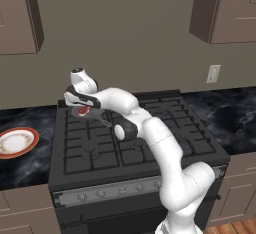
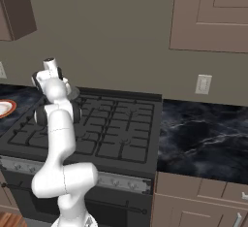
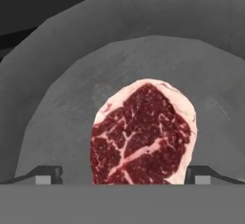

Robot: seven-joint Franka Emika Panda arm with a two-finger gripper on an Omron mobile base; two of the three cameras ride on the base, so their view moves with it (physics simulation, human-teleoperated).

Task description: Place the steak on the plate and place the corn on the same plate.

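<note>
Steak lies flat in a grey pan at the stove's rear left corner. Gripper hangs directly above it, jaws released wide, one tip on either side, nothing grasped. Plate sits bare on the tabletop left of the stove. Judged progress: neither steak nor corn placed; both transfers remain.
</note>
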